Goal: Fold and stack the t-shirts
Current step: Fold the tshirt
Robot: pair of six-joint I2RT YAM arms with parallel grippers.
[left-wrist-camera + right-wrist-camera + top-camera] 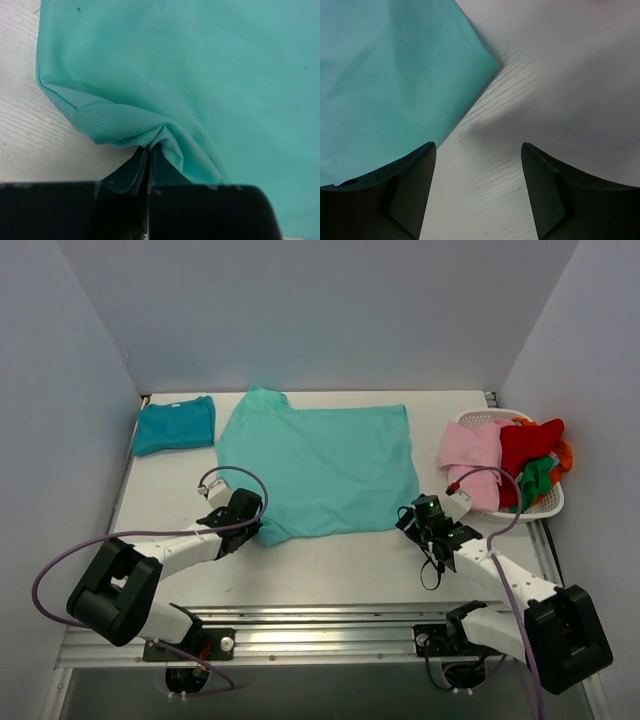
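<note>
Left wrist: left hand (149, 149) pinches turquoise t-shirt (200, 75), perhaps its sleeve; right hand (478, 150) spread beside a corner.

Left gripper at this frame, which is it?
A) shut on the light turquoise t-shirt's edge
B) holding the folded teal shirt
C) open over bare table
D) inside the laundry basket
A: the left wrist view shows the left gripper pinched shut, with the edge of the light turquoise t-shirt bunched up between its tips.
</note>
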